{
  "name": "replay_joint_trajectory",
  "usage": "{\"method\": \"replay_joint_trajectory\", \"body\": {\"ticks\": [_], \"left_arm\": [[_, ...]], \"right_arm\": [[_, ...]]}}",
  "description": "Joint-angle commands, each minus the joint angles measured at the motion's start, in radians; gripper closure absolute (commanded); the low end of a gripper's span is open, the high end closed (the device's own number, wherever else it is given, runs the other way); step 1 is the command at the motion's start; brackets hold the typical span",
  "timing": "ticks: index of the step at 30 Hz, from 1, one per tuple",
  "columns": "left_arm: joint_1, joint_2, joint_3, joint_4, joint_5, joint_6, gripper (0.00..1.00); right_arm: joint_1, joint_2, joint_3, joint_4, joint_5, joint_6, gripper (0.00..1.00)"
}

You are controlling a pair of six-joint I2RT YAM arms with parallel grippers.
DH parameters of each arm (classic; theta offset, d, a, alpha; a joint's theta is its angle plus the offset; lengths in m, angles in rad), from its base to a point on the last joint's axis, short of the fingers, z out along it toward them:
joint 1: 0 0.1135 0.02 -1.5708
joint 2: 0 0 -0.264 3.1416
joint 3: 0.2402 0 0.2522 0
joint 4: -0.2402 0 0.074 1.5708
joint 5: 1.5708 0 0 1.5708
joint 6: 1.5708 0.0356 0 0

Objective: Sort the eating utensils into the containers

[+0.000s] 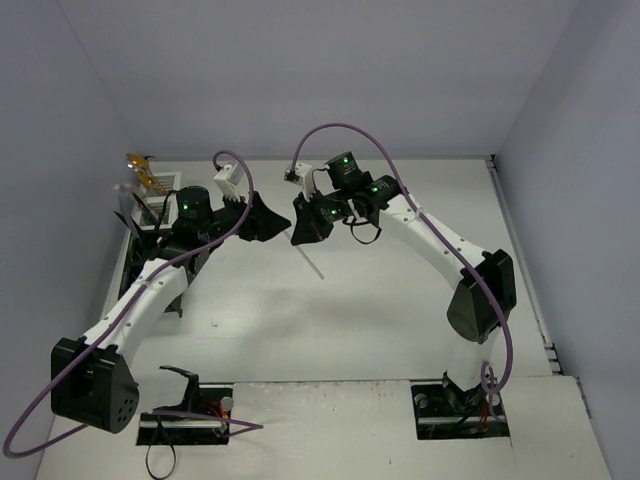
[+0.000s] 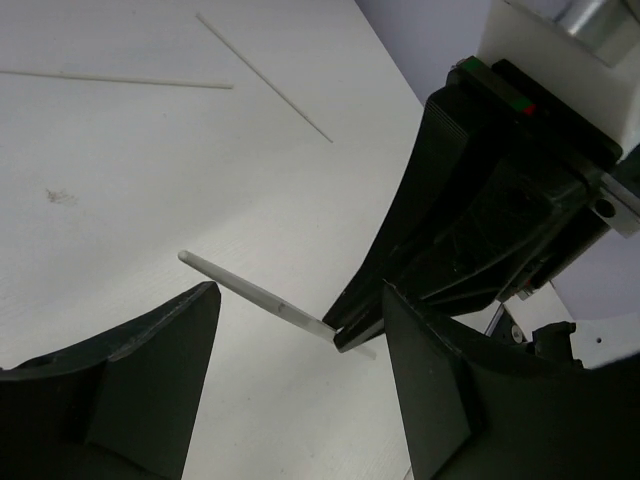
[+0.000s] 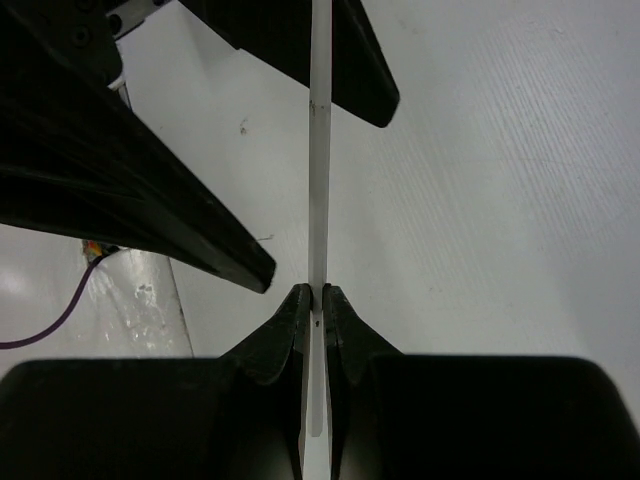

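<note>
Jaws of the right gripper (image 3: 312,297) are clenched partway along a thin straight white stick (image 3: 320,150), its long axis running dead ahead of them. Across one free end the jaws of the left gripper (image 2: 300,295) stand released and nearest to take it; the upright caddy containers (image 1: 155,200) sit farther off behind those jaws.

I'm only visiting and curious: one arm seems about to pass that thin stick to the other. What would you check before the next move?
1. Right end effector shut on the stick: ok, pinched partway along.
2. Left end effector open: ok, its jaws stand wide.
3. Stick inside the left gap: cannot tell; it lines up with the gap, but depth is unclear.
4. Bins on the left arm's side: ok.
5. Spare sticks out of the way: ok, they lie flat on the table, apart from both end effectors.
</note>
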Motion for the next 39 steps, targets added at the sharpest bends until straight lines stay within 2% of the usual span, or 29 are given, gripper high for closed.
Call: {"method": "replay_joint_trajectory", "body": {"ticks": [1,2,4,5,6,7,8,9,10,11,12,13,16,18,21,25,31,34,39], "left_arm": [[-0.008,0.003,0.083,0.104,-0.025,-0.022,0.43],[-0.008,0.005,0.084,0.104,-0.026,-0.022,0.46],[-0.008,0.009,0.091,0.106,-0.019,-0.029,0.71],[-0.008,0.008,0.093,0.106,-0.016,-0.033,0.79],[-0.007,0.002,0.093,0.106,-0.013,-0.042,0.92],[-0.004,-0.004,0.089,0.106,-0.011,-0.05,1.0],[0.004,-0.012,0.085,0.105,-0.006,-0.058,1.0],[0.015,-0.023,0.082,0.104,0.003,-0.068,1.0],[0.033,-0.036,0.081,0.1,0.014,-0.081,1.0],[0.055,-0.049,0.083,0.089,0.024,-0.09,1.0],[0.086,-0.065,0.098,0.057,0.03,-0.085,1.0],[0.11,-0.082,0.114,-0.006,0.04,-0.062,1.0],[0.245,-0.126,0.235,-0.291,0.048,0.104,1.0],[0.342,-0.148,0.341,-0.484,0.011,0.263,1.0],[0.492,-0.179,0.505,-0.751,-0.013,0.52,1.0],[0.621,-0.207,0.625,-0.956,-0.035,0.781,1.0],[0.679,-0.222,0.634,-1.01,-0.194,0.938,1.0],[0.708,-0.207,0.58,-0.975,-0.177,0.968,1.0],[0.753,-0.212,0.43,-0.811,-0.096,0.968,1.0]], "right_arm": [[0.006,-0.046,0.05,0.041,-0.047,0.016,1.0],[0.007,-0.047,0.05,0.041,-0.047,0.016,1.0],[0.01,-0.052,0.045,0.042,-0.048,0.012,1.0],[0.01,-0.052,0.046,0.042,-0.05,0.012,1.0],[0.01,-0.053,0.046,0.042,-0.049,0.011,1.0],[0.01,-0.053,0.046,0.041,-0.048,0.01,0.97],[0.009,-0.053,0.046,0.041,-0.044,0.011,0.8],[0.008,-0.055,0.044,0.041,-0.038,0.014,0.47],[0.006,-0.057,0.042,0.041,-0.023,0.017,0.28],[0.003,-0.059,0.041,0.041,-0.009,0.02,0.15],[0.0,-0.064,0.041,0.041,-0.002,0.022,0.06],[-0.024,-0.066,0.039,0.041,-0.002,0.025,0.02],[-0.097,-0.08,0.035,0.04,-0.022,0.039,0.0],[-0.172,-0.089,0.029,0.041,-0.025,0.05,0.0],[-0.218,-0.104,-0.002,0.041,0.007,0.036,0.0],[-0.233,-0.121,-0.058,0.04,0.089,-0.002,0.0],[-0.233,-0.111,-0.094,0.04,0.184,-0.028,0.02],[-0.233,-0.104,-0.097,0.041,0.231,-0.034,0.03],[-0.233,-0.108,-0.102,0.039,0.24,-0.037,0.03]]}}
